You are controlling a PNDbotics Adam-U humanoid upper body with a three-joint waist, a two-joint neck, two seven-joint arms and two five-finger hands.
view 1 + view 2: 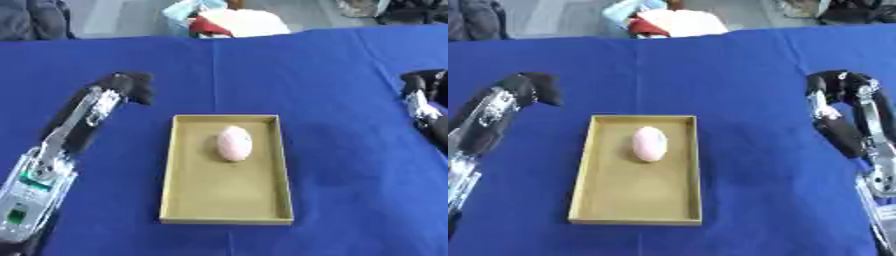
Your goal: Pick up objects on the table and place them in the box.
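Inside the box, a pink oval; both hands' finger state unclear.

Only the box, mid-worktop, stands between my hands; blue cloth lies bare toward both side edges.

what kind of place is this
Probably a robot test or demo bench: a table under a blue cloth, a shallow cardboard box holding one pink egg-shaped thing, and piled clutter behind.
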